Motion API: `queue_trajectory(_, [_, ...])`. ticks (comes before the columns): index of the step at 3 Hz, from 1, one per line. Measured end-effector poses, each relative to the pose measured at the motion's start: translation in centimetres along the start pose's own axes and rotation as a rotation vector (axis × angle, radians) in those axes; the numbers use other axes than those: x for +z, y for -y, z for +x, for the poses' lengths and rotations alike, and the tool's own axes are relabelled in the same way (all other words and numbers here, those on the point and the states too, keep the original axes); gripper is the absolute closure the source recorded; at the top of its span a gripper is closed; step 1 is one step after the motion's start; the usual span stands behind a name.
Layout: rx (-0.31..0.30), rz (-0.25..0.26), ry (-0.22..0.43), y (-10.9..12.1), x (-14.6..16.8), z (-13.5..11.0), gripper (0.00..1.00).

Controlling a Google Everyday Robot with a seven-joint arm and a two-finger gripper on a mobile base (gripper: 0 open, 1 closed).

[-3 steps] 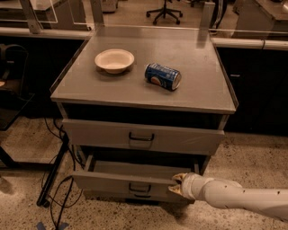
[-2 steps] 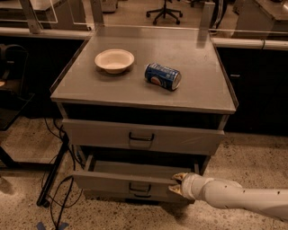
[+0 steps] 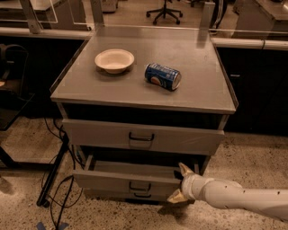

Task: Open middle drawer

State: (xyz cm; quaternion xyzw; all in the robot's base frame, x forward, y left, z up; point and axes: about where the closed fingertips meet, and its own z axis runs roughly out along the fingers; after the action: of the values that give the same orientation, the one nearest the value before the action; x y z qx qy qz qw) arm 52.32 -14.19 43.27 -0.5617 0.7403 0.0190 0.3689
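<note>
Grey metal cabinet with a flat top, rimmed at the sides, standing on a speckled stone floor. On the top, a small white bowl towards the back left and, a little to its right and apart from it, a blue can lying on its side. Behind, a dim workroom with a railing and the wheeled foot of an office chair. Black cables trailing on the floor at the cabinet's lower left.

Middle drawer part-way out, jutting forward beneath the shut top drawer. At its right end, the gripper on a white arm reaching in from the lower right. Fingers spread wide, one tan tip above the top edge of the front panel and the other below it, straddling that right corner. Not possible to tell whether touching the metal; nothing clearly clamped.

Wide, shallow and grey, with a small black loop handle at the middle of the front panel and a strip of open interior showing behind it.
</note>
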Motion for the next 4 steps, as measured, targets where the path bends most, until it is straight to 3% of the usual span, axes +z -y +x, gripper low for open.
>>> queue_trajectory(3, [0.046,0.002,-0.008,-3.2,-2.3,2.6,0.88])
queue_trajectory(4, [0.045,0.002,-0.008,-3.0,-2.8,2.2,1.0])
